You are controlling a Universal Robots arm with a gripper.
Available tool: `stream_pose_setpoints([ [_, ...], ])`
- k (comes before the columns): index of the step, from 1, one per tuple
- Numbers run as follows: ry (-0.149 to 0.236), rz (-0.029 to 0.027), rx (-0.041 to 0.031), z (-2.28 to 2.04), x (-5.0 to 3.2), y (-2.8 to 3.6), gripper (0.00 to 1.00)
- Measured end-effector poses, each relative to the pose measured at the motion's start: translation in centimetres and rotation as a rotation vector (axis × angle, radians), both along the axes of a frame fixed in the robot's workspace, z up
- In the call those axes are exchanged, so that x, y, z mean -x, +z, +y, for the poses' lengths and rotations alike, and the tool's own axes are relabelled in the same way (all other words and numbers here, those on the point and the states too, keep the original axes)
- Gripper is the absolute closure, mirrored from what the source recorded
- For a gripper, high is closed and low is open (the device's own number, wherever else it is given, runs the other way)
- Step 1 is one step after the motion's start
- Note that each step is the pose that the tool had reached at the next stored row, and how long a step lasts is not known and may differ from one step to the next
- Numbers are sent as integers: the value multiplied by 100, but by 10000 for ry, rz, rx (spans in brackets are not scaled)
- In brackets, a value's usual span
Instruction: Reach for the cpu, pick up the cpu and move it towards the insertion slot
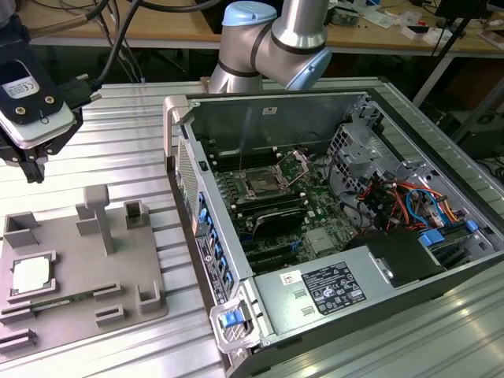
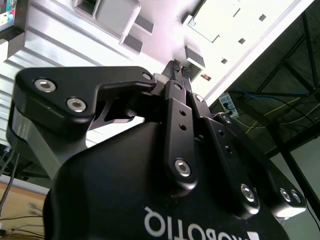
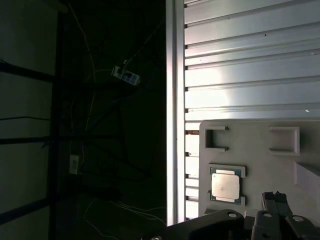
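The cpu [image 1: 31, 274] is a silvery square chip with a thin green rim, lying flat in a recess of the grey holder plate [image 1: 118, 272] at the exterior view's left. My gripper [image 1: 33, 172] hangs above that plate, well above the cpu, with its fingers together and nothing between them. The first wrist view has the cpu [image 3: 225, 186] close beside the gripper [image 3: 274, 196]. In the second wrist view the gripper [image 2: 179, 66] narrows to a closed point over the plate. The insertion slot [image 1: 260, 185], dark with a shiny frame, sits on the green board inside the open computer case.
The open computer case [image 1: 331, 110] fills the exterior view's right, its side wall [image 1: 201, 228] facing the holder plate. Grey posts [image 1: 101, 216] stand up from the plate, and a green memory stick [image 1: 67, 299] lies near the cpu. The ribbed metal table [image 1: 118, 150] ends at an edge [image 3: 175, 100].
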State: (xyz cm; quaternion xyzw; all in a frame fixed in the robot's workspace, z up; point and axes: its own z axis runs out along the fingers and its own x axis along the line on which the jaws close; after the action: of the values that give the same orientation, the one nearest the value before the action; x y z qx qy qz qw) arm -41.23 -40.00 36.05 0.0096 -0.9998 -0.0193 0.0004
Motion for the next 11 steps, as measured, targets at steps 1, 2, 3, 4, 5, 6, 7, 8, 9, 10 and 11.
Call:
stream_pose_setpoints([
  [1, 0, 0, 0, 0, 1, 0, 89],
  [2, 0, 1, 1, 0, 2, 1, 89],
  [3, 0, 1, 0, 0, 4, 0, 89],
  [4, -1, 1, 0, 0, 6, 0, 89],
  [5, -1, 0, 0, 0, 11, 0, 89],
  [6, -1, 0, 0, 0, 17, 0, 89],
  [7, -1, 0, 0, 0, 22, 0, 89],
  [8, -1, 0, 0, 0, 26, 0, 89],
  [9, -1, 0, 0, 0, 35, 0, 89],
  [10, 0, 0, 0, 0, 46, 0, 89],
  [11, 0, 1, 1, 0, 59, 1, 89],
])
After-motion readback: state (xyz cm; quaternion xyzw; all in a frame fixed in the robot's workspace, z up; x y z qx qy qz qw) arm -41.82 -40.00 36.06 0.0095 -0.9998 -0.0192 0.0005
